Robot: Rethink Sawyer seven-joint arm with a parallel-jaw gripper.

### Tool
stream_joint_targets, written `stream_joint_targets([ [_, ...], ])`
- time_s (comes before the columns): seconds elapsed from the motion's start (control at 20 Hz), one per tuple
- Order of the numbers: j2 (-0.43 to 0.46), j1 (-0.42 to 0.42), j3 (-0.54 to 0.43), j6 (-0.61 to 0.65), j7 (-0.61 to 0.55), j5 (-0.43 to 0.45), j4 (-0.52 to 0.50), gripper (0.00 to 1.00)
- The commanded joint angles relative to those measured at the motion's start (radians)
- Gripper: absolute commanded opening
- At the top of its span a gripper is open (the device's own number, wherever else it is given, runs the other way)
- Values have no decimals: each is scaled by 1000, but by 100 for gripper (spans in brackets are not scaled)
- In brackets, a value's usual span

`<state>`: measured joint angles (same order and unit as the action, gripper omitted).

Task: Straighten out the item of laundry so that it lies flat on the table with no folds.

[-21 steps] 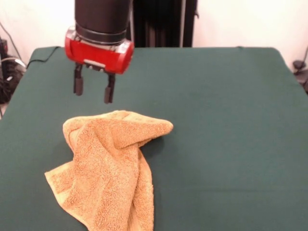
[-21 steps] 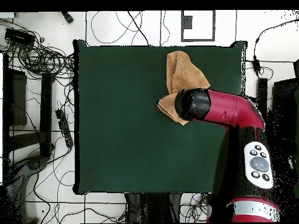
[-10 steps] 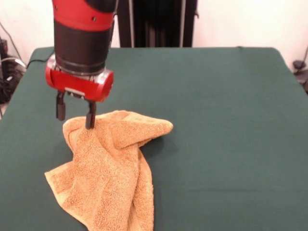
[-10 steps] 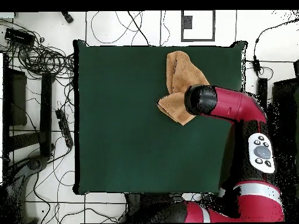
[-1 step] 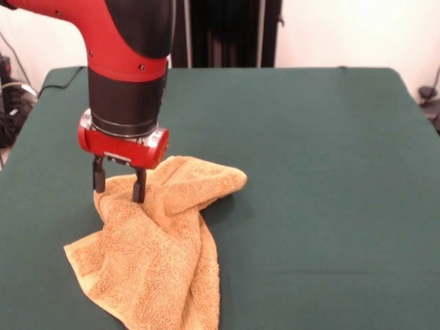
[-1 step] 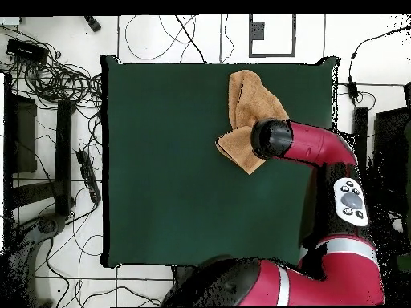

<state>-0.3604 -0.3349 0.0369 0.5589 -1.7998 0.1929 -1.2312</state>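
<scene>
- Fingers (image 5: 139, 186): two dark prongs pointing straight down, spread apart with a clear gap between them. Tips sat at the towel (image 5: 155, 247)'s far-left hump; the right prong touched the terry, the left one stood at the cloth's outer edge. Nothing pinched between them that could be seen.
- Gripper (image 5: 119, 187) hung under a red collar and black wrist, directly above that upper-left corner of the towel.
- Against half a second before: the gripper had dropped lower and moved slightly to the picture's right, so the prongs now reached into the cloth instead of just brushing its top edge. A full second before, it hung well above and behind the towel, clear of it.
- Towel shape unchanged across all three moments except the far-left hump, now pushed down at the prongs: crumpled, one folded lobe pointing right, a long wrinkled tail running toward the near edge.
- Towel lay on the green worktop (image 5: 323, 172), left of centre in the front view and close to the near edge; in the overhead view it (image 6: 249, 100) sat near the top edge, right of centre.
- Hidden or unclear: towel's bottom cut off by the front picture's lower edge; overhead, the wrist covered the gripper and part of the cloth. Pale band and label could not be made out.
- Arm (image 6: 317, 148) overhead had swung, with more red housing showing along the bottom.
</scene>
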Motion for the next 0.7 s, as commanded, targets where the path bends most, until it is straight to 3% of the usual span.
stream_joint_targets([
  [0.05, 31, 40, -126, -10, -89, -45, 1, 100],
  [0.7, 41, 32, -136, -24, -84, -46, -3, 100],
])
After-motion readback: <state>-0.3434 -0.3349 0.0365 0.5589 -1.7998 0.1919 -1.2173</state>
